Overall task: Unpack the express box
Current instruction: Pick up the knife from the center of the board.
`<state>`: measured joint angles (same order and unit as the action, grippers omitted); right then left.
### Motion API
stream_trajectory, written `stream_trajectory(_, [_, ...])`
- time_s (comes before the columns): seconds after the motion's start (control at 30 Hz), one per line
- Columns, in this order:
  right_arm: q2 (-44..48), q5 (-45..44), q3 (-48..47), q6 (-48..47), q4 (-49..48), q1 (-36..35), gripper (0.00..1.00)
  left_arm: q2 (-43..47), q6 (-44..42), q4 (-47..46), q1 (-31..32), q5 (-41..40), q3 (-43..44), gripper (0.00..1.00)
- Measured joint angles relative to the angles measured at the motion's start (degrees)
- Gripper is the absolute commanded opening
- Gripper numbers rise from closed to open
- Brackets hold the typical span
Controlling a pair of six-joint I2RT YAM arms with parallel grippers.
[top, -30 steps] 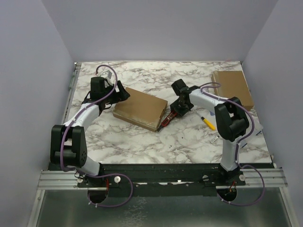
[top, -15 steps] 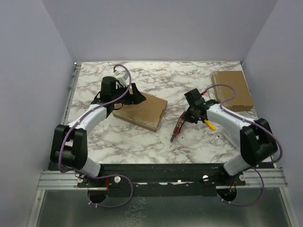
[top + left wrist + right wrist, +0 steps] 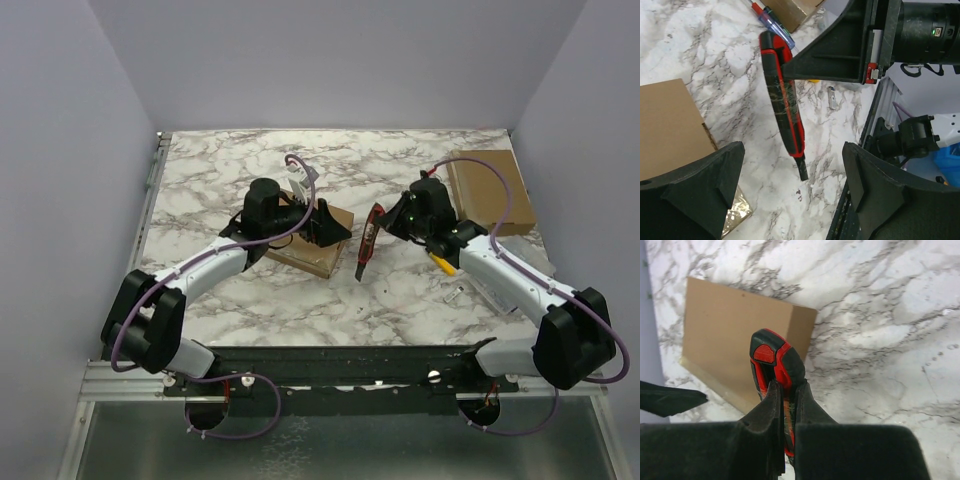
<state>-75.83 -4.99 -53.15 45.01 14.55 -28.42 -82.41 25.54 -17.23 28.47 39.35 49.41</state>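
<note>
The express box (image 3: 322,262) is a flat brown cardboard carton lying mid-table; it also shows at the left of the left wrist view (image 3: 665,125) and behind the knife in the right wrist view (image 3: 730,325). My right gripper (image 3: 392,222) (image 3: 788,387) is shut on a red and black utility knife (image 3: 367,243) (image 3: 785,110) (image 3: 776,357). The knife hangs just right of the box, blade end pointing down toward the table. My left gripper (image 3: 336,228) (image 3: 792,157) reaches over the box's right end with its jaws wide apart and nothing between them.
A second cardboard box (image 3: 490,190) lies at the back right corner. A yellow-handled tool (image 3: 441,263) and a small metal piece (image 3: 452,294) (image 3: 832,97) lie under the right arm. A blue and red pen-like tool (image 3: 775,22) lies near that second box.
My right gripper has shut on the knife, lifted it off the table and brought it up beside the box. My left arm has swung right across the box.
</note>
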Motion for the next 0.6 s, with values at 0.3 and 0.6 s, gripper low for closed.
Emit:
stream_trajectory(0.3, [1.4, 8.59, -0.15, 2.78, -6.51, 0.0, 0.0, -1.79, 2.75, -3.45, 2.95, 0.26, -0.57, 0.72])
stream_trajectory(0.6, [2.97, 12.15, -0.24, 6.03, -10.16, 0.0, 0.02, -4.94, 4.52, -3.69, 3.56, 1.14, -0.57, 0.32])
